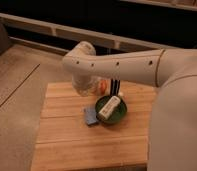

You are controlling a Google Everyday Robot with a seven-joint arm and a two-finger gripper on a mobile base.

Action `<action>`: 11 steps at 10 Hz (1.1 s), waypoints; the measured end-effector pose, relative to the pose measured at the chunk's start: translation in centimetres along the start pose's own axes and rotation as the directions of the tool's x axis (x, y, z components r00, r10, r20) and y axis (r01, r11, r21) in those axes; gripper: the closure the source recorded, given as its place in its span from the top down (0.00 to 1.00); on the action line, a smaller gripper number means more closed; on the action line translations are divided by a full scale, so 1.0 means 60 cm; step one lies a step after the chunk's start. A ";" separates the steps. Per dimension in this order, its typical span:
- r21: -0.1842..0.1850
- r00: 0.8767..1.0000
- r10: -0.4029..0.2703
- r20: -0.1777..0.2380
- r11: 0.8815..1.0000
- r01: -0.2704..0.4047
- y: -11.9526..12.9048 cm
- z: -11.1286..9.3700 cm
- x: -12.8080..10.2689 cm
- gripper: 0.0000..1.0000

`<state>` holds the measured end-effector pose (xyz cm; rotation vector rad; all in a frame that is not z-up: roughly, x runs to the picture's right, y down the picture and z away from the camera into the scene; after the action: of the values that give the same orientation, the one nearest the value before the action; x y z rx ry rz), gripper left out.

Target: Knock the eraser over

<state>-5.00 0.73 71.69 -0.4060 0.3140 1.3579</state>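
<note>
The eraser [114,86] is a slim dark upright block at the back of the wooden table [67,145], just behind the green bowl [121,116]. My arm crosses above it from the right, hiding its top. My gripper [85,86] hangs below the wrist, to the left of the eraser and a short gap from it, high over the table's back part.
A white rectangular bar [108,106] lies in the green bowl. A flat blue-grey pad [90,116] lies left of the bowl. A small orange thing [102,88] sits between gripper and eraser. The floor is to the left, with a dark ledge behind the table.
</note>
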 end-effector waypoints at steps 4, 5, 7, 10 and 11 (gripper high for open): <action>0.009 1.000 -0.014 0.023 1.000 0.014 -0.012 -0.009 -0.010 0.00; 0.013 1.000 -0.017 0.020 1.000 0.017 -0.011 -0.009 -0.009 0.00; 0.070 1.000 -0.005 -0.029 0.997 0.007 -0.025 0.017 0.008 0.00; 0.187 0.995 0.068 -0.076 0.981 -0.053 -0.124 0.067 0.024 0.00; 0.198 0.996 0.071 -0.060 0.979 -0.058 -0.143 0.076 0.014 0.00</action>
<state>3.49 2.15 76.21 -0.2794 0.5160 1.3641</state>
